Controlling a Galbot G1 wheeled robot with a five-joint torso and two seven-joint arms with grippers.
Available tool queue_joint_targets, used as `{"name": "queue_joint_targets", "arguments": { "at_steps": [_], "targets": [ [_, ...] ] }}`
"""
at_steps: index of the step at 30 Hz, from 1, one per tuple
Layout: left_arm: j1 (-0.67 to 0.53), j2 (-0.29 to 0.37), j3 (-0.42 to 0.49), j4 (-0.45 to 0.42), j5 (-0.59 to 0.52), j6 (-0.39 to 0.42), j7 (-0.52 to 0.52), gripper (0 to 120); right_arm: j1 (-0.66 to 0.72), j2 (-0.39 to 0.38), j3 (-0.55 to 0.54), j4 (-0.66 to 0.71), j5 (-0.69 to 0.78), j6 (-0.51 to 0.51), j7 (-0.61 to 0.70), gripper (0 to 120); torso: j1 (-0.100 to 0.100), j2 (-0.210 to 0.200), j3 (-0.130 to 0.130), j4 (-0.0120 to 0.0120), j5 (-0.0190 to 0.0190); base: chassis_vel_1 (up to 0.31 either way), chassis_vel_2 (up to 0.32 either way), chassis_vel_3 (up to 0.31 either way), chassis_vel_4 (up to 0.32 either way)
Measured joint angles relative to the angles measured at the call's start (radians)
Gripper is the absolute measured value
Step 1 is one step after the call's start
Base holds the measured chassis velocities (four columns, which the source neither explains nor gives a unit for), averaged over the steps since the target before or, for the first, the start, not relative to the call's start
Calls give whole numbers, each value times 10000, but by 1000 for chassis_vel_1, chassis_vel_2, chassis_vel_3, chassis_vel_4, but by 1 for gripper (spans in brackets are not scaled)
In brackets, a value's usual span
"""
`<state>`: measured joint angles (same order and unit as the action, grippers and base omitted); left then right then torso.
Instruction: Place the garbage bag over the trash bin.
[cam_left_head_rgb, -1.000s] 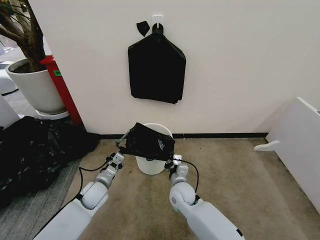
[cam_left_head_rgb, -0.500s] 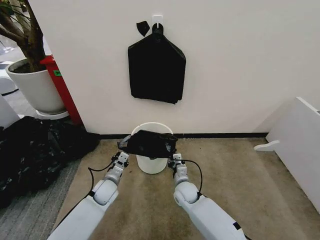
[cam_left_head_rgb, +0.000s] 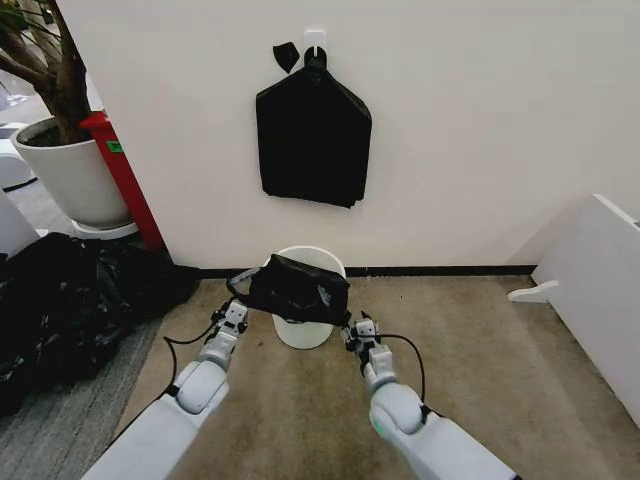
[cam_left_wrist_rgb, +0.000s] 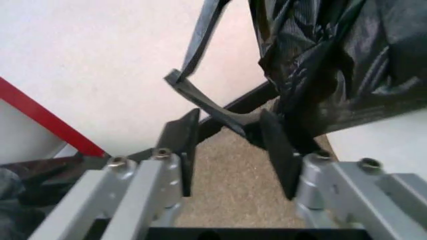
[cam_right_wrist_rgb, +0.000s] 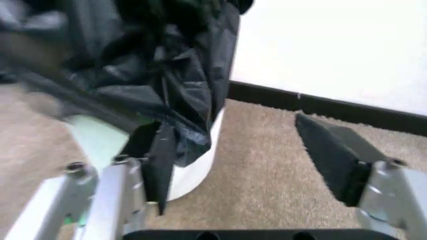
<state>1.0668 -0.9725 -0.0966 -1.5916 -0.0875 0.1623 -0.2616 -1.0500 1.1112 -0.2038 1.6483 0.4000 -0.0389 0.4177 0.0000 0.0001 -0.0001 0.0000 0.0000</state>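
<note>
- The right gripper (cam_left_head_rgb: 354, 327) sits low on the carpet side of the trash bin (cam_left_head_rgb: 303, 330), just to its right. In the right wrist view its jaws stand wide apart (cam_right_wrist_rgb: 243, 160), with bare carpet between them; one finger (cam_right_wrist_rgb: 159, 155) lies against the hanging edge of the garbage bag (cam_right_wrist_rgb: 167, 70) but nothing is clamped.
- The left gripper (cam_left_head_rgb: 237, 306) is at the bin's left front. In the left wrist view its two fingers (cam_left_wrist_rgb: 230, 150) are partly spread, and a thin black strap of the garbage bag (cam_left_wrist_rgb: 333, 60) runs across the gap beside one pad; whether it is actually pinched cannot be told.
- The garbage bag (cam_left_head_rgb: 297, 288) lies draped in a crumpled heap over the front of the trash bin's mouth, with the back of the white rim showing behind it.
- The trash bin stands on the carpet (cam_left_head_rgb: 460, 350) near the wall's dark skirting.
- On the wall above hangs a flat black bundle of bags (cam_left_head_rgb: 312, 145) from a hook.
- Far left stand a white plant pot (cam_left_head_rgb: 70, 170) and a heap of black plastic sheeting (cam_left_head_rgb: 70, 300).
</note>
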Motion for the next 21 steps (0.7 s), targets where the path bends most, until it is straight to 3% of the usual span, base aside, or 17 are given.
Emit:
{"name": "queue_joint_targets", "arguments": {
  "at_steps": [10,14,16,18,21],
  "targets": [
    [583,839,-443,-672,-264,-946,1327,80,-764,-770,900,1269,-280,1373,-1829,98,0,0,0,0,2,0,0,0,0],
    [531,877,-1117,-766,-996,-2480,2776,96,-198,-700,1841,1383,944,1822,-2840,100,0,0,0,0,-1,0,0,0,0],
    [356,822,-1617,-671,-1461,-3206,3630,99,284,-657,2101,1414,2153,1420,-2937,100,0,0,0,-1,2,0,0,0,0],
    [305,806,-1735,-631,-1550,-3351,3812,100,508,-657,2153,1392,2611,1174,-2962,100,0,0,1,-1,0,0,0,0,0],
    [9,664,-2300,-453,-1911,-3733,4255,100,2002,-611,2056,646,4330,-505,-3070,100,0,0,2,-3,1,0,0,0,0]
  ]
}}
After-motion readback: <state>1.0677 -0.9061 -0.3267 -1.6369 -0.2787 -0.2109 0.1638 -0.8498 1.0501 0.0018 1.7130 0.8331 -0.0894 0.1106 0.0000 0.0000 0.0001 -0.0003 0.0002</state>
